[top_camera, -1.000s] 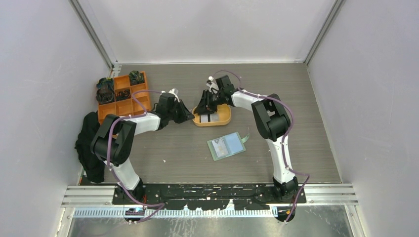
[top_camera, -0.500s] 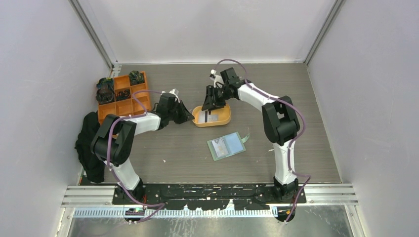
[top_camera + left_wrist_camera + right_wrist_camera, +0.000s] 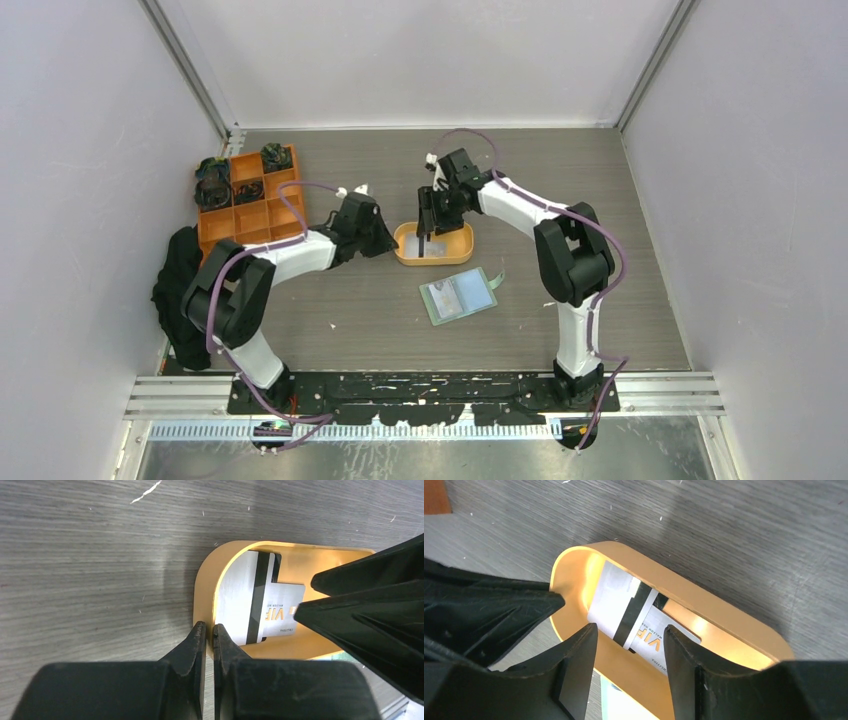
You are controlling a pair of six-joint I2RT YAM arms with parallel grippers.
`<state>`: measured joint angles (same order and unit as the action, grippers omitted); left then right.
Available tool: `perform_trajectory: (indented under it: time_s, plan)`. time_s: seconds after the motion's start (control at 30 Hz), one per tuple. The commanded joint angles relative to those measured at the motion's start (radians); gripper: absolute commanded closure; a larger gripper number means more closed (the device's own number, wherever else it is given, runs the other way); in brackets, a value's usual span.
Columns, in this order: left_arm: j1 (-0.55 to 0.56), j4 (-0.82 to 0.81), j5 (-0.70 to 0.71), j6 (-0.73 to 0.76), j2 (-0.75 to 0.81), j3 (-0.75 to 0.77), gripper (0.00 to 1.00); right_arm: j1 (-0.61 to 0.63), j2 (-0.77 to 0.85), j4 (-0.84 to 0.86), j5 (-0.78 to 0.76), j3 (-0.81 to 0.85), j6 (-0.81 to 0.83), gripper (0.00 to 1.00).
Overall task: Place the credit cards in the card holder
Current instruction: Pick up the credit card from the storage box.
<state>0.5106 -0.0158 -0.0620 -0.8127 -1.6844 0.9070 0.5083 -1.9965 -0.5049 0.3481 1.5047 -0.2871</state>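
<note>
Evidently the credit cards point(image 3: 624, 611) are thin, stiff and slick. A white one with a dark stripe overlaps another, and both lie flat on the floor of the orange tray point(image 3: 569, 577) at the centre of the top view. Lying flat they offer no edge, so a card probably has to be tipped against the wall and pinched by its long edges. Over them hangs the right gripper point(image 3: 630, 632), fingers spread and grasping nothing. At the tray's left end the left gripper point(image 3: 210, 635) is clenched on the rim. Lower right of the tray lies the card holder point(image 3: 458, 296), spread open.
</note>
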Motion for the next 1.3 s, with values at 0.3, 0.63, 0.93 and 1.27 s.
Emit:
perform_trajectory:
  time_s: [0.3,0.63,0.93,1.27]
  plan:
    - [0.084,0.072,0.193,-0.091,0.049,0.058,1.0,0.016,0.021,0.177,-0.041,-0.13,-0.342,0.41]
    - [0.111,0.064,0.171,-0.109,0.04,0.067,1.0,-0.002,-0.072,0.297,0.143,-0.13,-0.441,0.46]
    - [0.112,0.059,0.164,-0.115,0.027,0.065,1.0,-0.036,-0.09,0.457,0.309,-0.153,-0.539,0.52]
    - [0.113,0.081,0.209,-0.125,0.029,0.072,1.0,-0.021,0.043,0.141,-0.015,-0.079,-0.2,0.49]
